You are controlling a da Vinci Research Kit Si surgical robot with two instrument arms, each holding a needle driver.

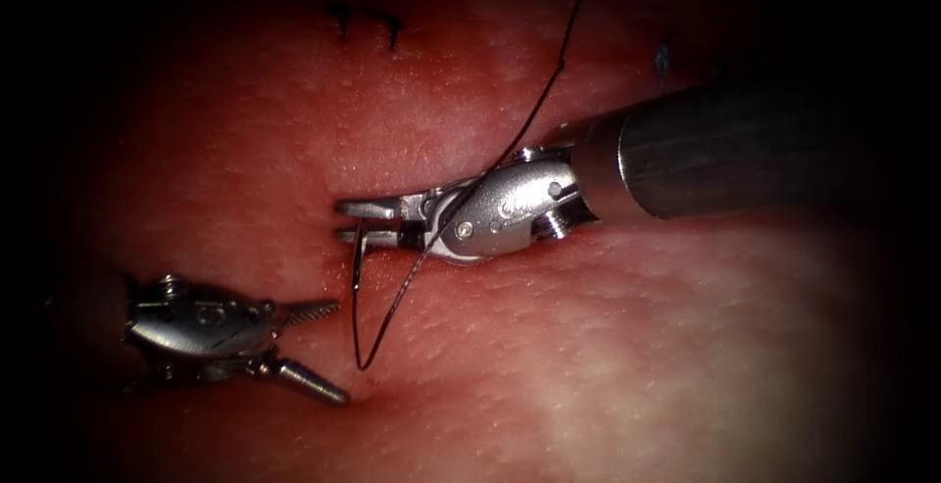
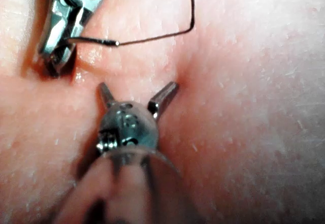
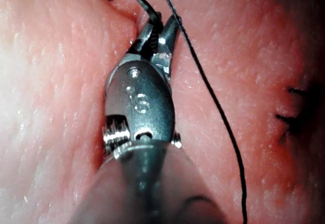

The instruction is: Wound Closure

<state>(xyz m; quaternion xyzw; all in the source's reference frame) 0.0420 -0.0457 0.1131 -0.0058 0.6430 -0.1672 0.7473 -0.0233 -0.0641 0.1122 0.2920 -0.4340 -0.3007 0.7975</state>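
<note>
Steel catches the light at the lower left of the endoscope view, where the left tool lies with its jaws spread wide and nothing between them; its own wrist view gives the same splayed pair over bare tissue.

Right of it, near the frame's centre, the curved needle hangs as a thin dark arc. Its upper end sits between the jaws of the right tool, which are closed on it near that end, while the curve drops toward the tissue. Whether the low tip touches or enters the surface cannot be told.

The needle looks stiff, slim, light and slick, so it could swivel in a loose grip; a hold on the body of the curve, away from the fine point and the thread end, seems soundest.

Thread is limp and fine. It loops from below the right tool, crosses its wrist and climbs to the upper edge, where it is cut off. Its join with the needle is hard to make out.

Dark stitches sit at the upper left. The cut itself is hard to trace in the dim margins.
</note>
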